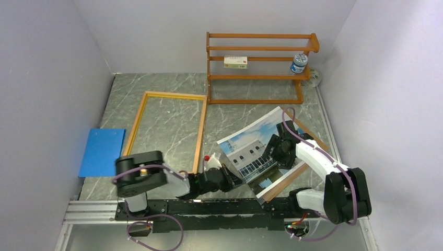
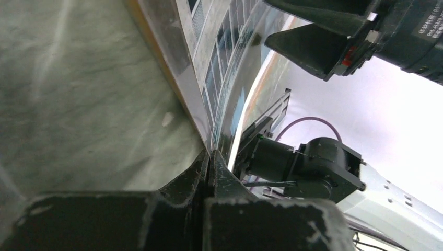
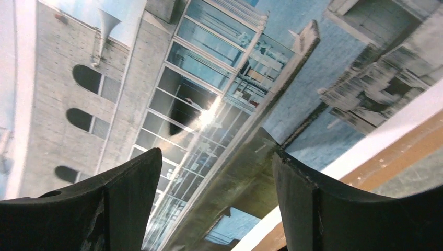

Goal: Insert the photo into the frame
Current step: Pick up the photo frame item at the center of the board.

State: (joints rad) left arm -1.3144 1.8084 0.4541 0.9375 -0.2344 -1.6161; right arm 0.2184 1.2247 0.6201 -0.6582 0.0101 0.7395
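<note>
Bright, even light falls from above; the top view is sharp, with only soft, short shadows beneath the arms (image 1: 141, 177). On the glossy photo (image 3: 209, 114) a white glare spot burns in the right wrist view. In the left wrist view the left gripper (image 2: 210, 157) looms blurred, the table (image 2: 78, 104) smeared, the right background washed white.

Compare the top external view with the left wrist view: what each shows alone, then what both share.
Top external only: the empty frame, the shelf rack and the blue sheet. Left wrist only: the close-up of the left gripper shut on an edge of the photo. Both: the photo and the open right gripper over it.
</note>
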